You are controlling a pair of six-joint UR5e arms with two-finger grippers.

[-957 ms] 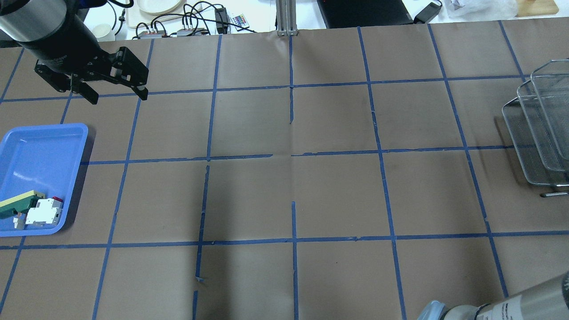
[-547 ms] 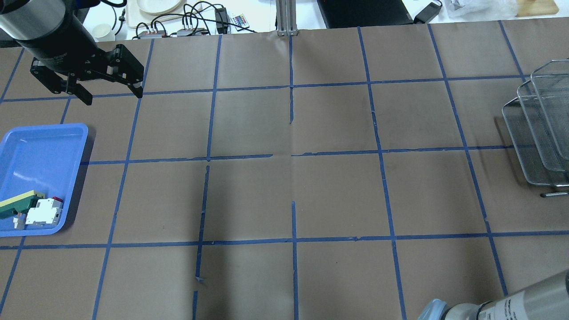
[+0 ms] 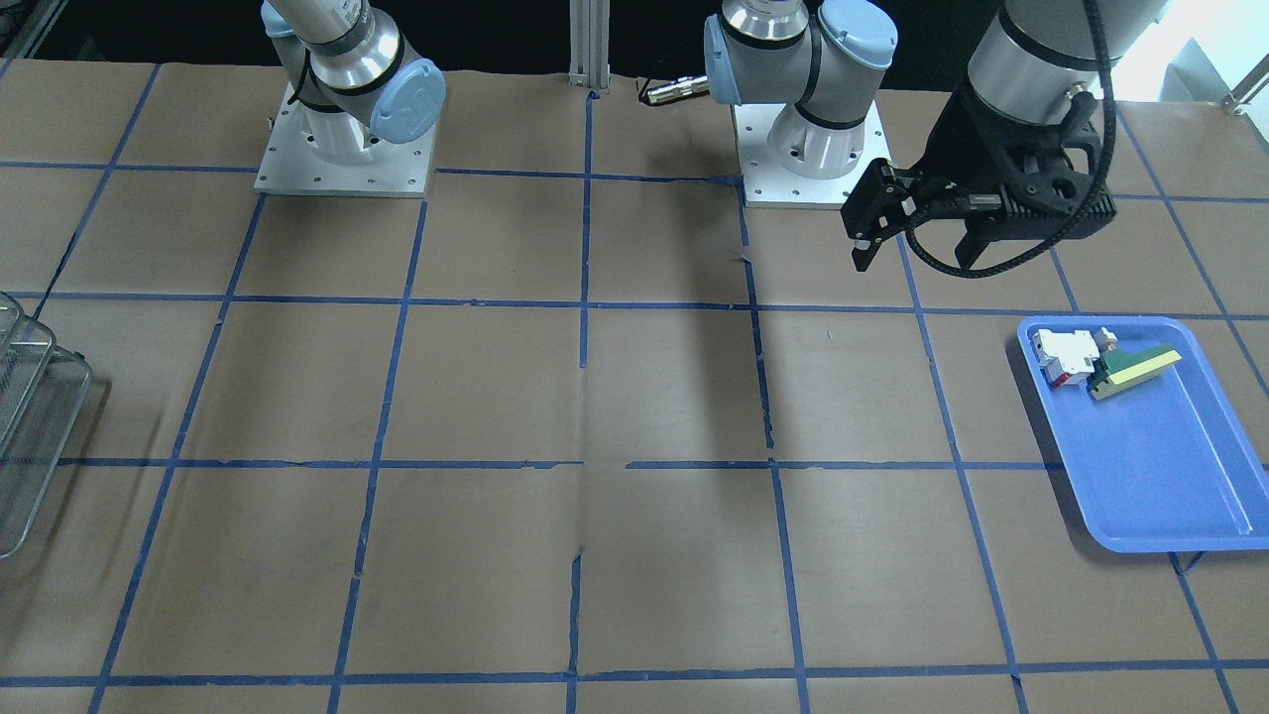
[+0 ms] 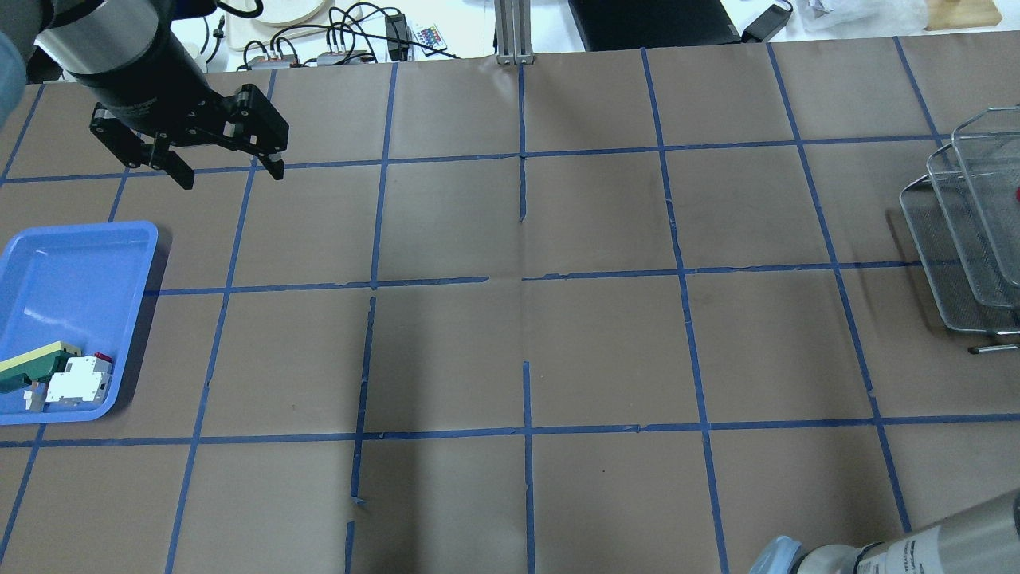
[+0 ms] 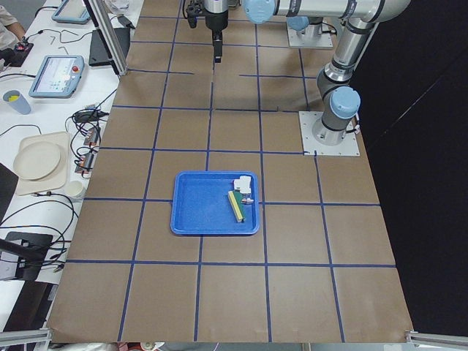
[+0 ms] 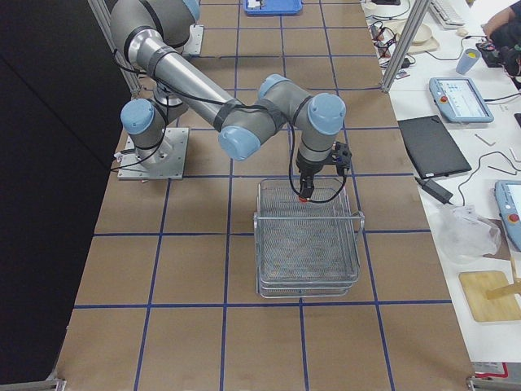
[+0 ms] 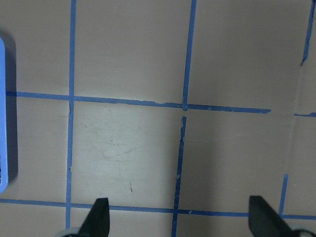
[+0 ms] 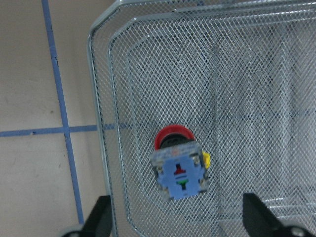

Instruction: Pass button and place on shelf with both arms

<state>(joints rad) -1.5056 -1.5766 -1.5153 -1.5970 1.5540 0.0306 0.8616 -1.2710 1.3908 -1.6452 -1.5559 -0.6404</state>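
The button (image 8: 180, 165) lies on the mesh of the shelf (image 8: 247, 74), red cap away from the camera, blue terminal block facing it. My right gripper (image 8: 178, 217) hangs just above it, open, its fingers wide on both sides and not touching it. In the exterior right view the right gripper (image 6: 304, 191) is over the shelf's (image 6: 309, 244) near-robot end. The overhead view shows a red speck of the button (image 4: 1018, 191) in the shelf (image 4: 956, 239). My left gripper (image 4: 231, 175) is open and empty above the table, far from the shelf; it also shows in the front-facing view (image 3: 912, 260).
A blue tray (image 4: 72, 271) at the table's left end holds a white-and-red block (image 4: 78, 380) and a green-and-yellow wedge (image 4: 32, 363). The left gripper hovers beyond the tray (image 3: 1160, 476). Cables and dishes lie past the table's far edge.
The left gripper drifted slightly left, then moved right, staying open. A red speck of the button now shows in the shelf at the overhead view's right edge.
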